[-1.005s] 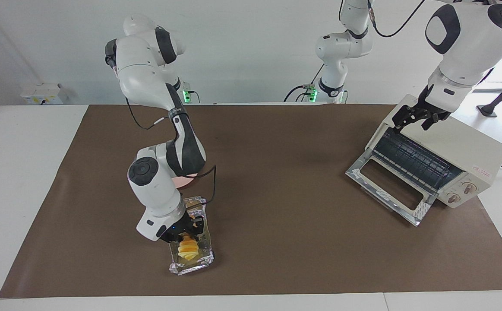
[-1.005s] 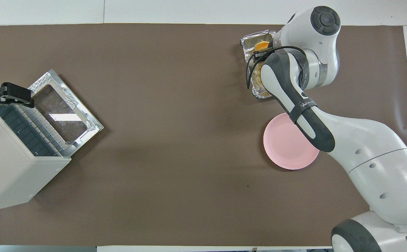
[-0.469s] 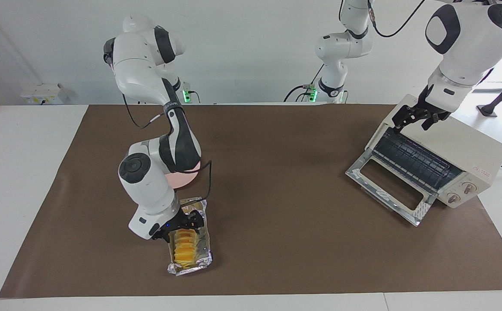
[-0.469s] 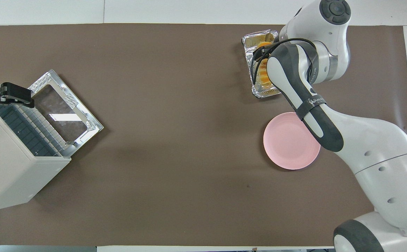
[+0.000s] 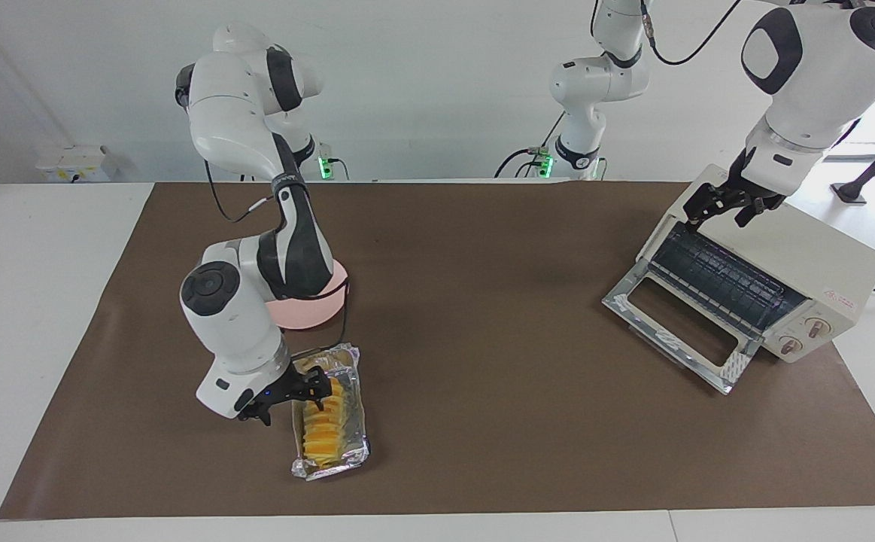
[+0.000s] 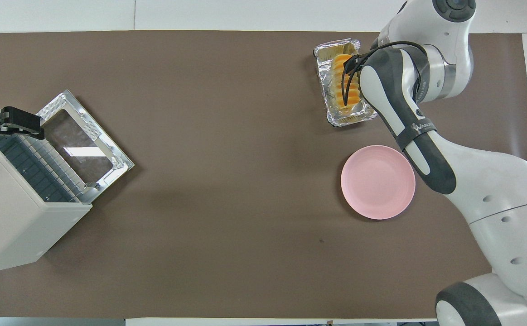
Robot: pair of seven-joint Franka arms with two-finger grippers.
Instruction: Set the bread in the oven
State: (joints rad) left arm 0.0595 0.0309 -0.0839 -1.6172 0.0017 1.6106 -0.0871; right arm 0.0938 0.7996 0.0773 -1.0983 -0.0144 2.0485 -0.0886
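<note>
Bread [image 5: 324, 421]: lies flat and whole along the foil tray [image 5: 332, 468] at the right arm's end of the bench [image 5: 482, 391], farther from the robots than the plate [image 5: 309, 316]. Was half hidden under the right end effector [image 5: 288, 397] a second ago, stretched along the tray with its middle covered; now shows full length, ungripped. Have swung aside since then, wrist and end effector, toward the bench's end, and now sit low beside the tray with jaws spread and one fingertip close to the loaf. Reads as a grasp let go or lost, not a lift, so no progress toward the oven [image 5: 821, 256] yet. Calls for a fresh approach, probably across the loaf's narrow width. Stands ready at the left arm's end, door [image 5: 621, 301] dropped open, rack exposed. Waits unchanged over the oven's top front edge, left end effector [image 5: 724, 211], fingers apart and holding nothing.
</note>
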